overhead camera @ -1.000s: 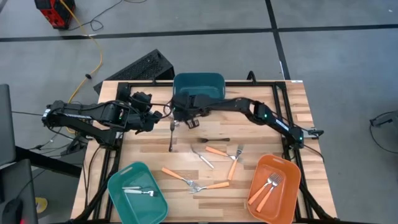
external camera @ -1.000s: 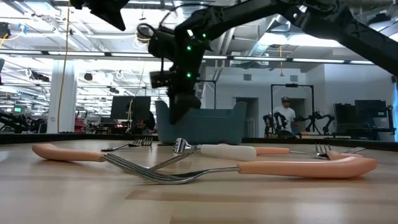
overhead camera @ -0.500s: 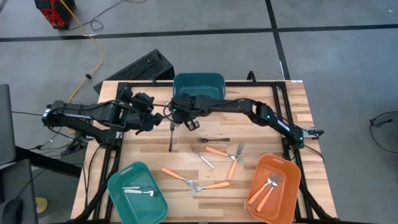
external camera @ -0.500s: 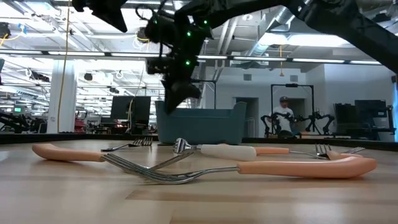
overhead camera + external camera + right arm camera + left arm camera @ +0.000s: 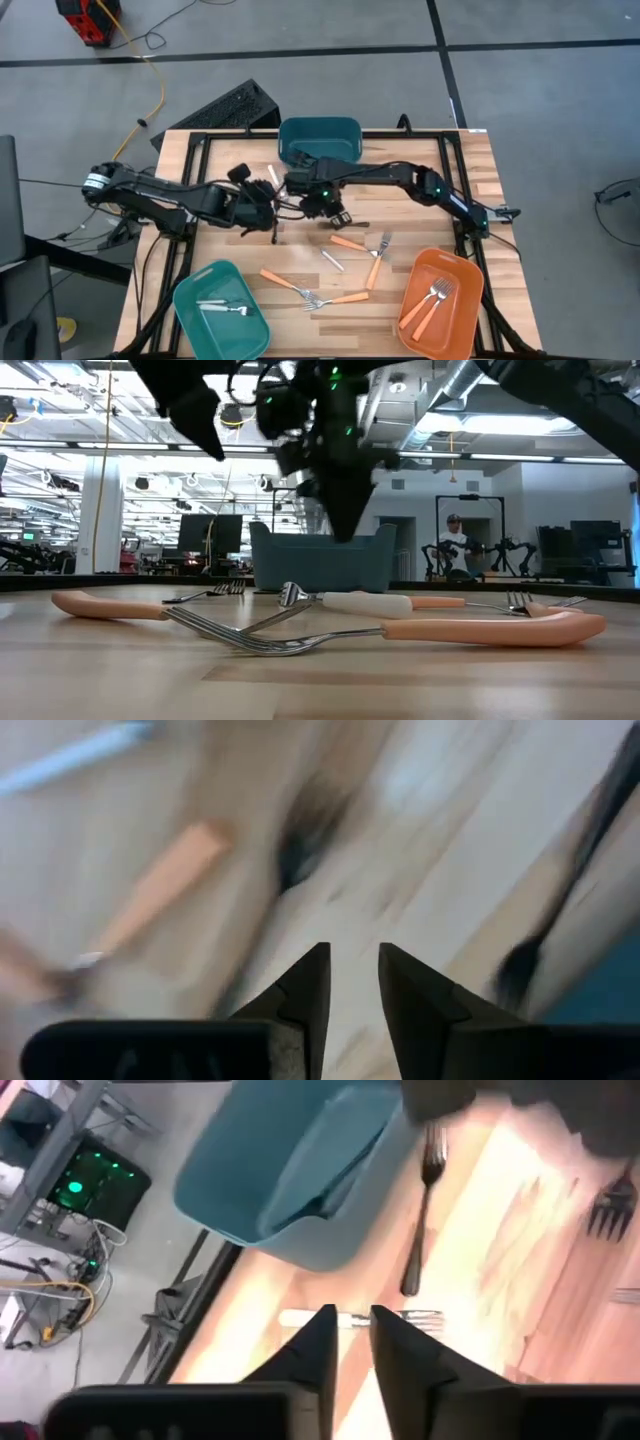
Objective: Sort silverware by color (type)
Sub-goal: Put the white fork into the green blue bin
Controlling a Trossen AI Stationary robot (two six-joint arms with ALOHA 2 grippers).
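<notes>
Silverware lies loose on the wooden table: orange-handled forks [image 5: 350, 243] [image 5: 285, 283], a white-handled fork [image 5: 330, 258], and dark forks [image 5: 350, 224] [image 5: 275, 232]. My left gripper [image 5: 270, 206] hangs slanting down over the table's middle left, its fingers [image 5: 350, 1342] a narrow gap apart with nothing between them. A white-handled fork [image 5: 350, 1318] lies just past them, a dark fork [image 5: 420, 1210] beyond. My right gripper [image 5: 335, 212] points down over the middle, open [image 5: 353, 982] and empty, above an orange handle [image 5: 160, 885] and a dark fork [image 5: 300, 840].
A teal bin [image 5: 318, 128] stands at the far edge. Another teal bin [image 5: 190, 300] at the near left holds silver forks, and an orange bin [image 5: 462, 275] at the near right holds orange-handled forks. The two arms nearly meet mid-table. A person stands far off in the room [image 5: 458, 545].
My left gripper has come down and toward the table's middle and has rolled. My right gripper has left the far teal bin's front, gone toward the table's near right, and tipped over until it points down.
</notes>
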